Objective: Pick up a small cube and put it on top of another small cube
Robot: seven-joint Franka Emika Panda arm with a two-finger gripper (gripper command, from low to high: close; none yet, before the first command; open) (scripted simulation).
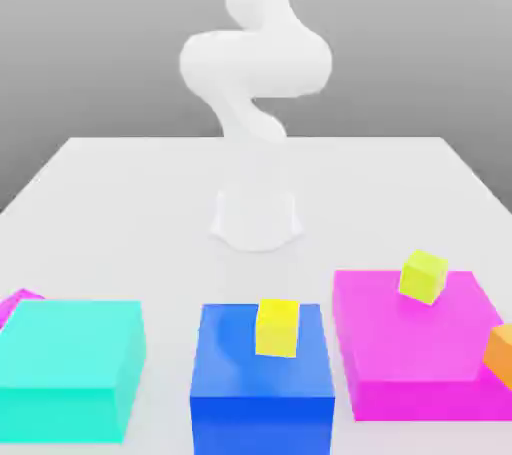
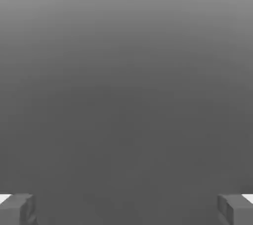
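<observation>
The arm (image 1: 255, 73) is rising from a round white base (image 1: 256, 218) at the middle of a flat, matte white table (image 1: 120, 193), its smooth white links curling upward against a plain grey backdrop. Along the near edge three large, flat-faced blocks are sitting in a row: a cyan block (image 1: 70, 368) at the exterior view's left, a blue block (image 1: 262, 383) in the middle, and a magenta block (image 1: 420, 348) at the right. A yellow cube (image 1: 277, 328) is resting on the blue block, and a second yellow cube (image 1: 424, 276) is lying tilted on the magenta block. An orange cube (image 1: 503, 355) is leaning at the magenta block's right edge. The small magenta cube (image 1: 18, 303) is peeking out just behind the cyan block's far left corner, mostly hidden. In the hand view the gripper (image 2: 126, 209) is standing wide open, its grey fingertips (image 2: 17, 209) far apart and holding nothing, facing only featureless grey.
</observation>
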